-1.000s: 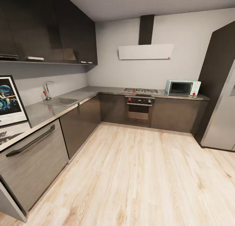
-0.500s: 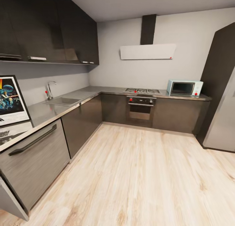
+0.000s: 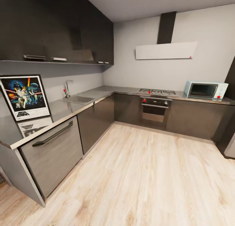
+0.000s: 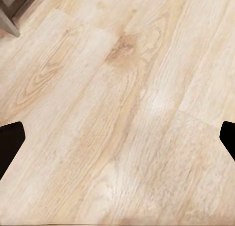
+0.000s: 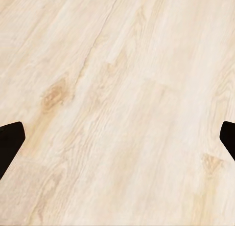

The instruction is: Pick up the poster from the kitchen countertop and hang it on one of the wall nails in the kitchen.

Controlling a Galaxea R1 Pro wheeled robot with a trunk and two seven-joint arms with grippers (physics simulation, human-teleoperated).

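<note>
Against the grey wall at the near end of the kitchen worktop (image 3: 65,109), the poster (image 3: 25,96) stands nearly upright, its lower edge on the glossy surface and its top leaning back on the wall, with a pale mirrored copy of it lying on the metal just in front. Beyond the poster along the same run sit the sink (image 3: 79,99) and its tap (image 3: 67,88); farther from it, past the corner, are the hob (image 3: 157,92), the oven (image 3: 154,108) beneath that, and the microwave (image 3: 205,90) farthest from the poster. Dark wall cabinets (image 3: 58,27) hang above the poster's stretch of wall, and no nail can be made out on any wall at this size. The left claw (image 4: 117,140) and the right claw (image 5: 117,140) both hang over the pale wood floor (image 3: 140,173), well apart from the poster, each with its dark fingertips spread wide and nothing between them. From here the risks are mostly in the approach: the base could strike the cabinet fronts below the poster, a reach could be aimed at the reflection and not the frame, and a thin frame leaning so lightly could be knocked flat or slid off the edge by a careless first touch.
</note>
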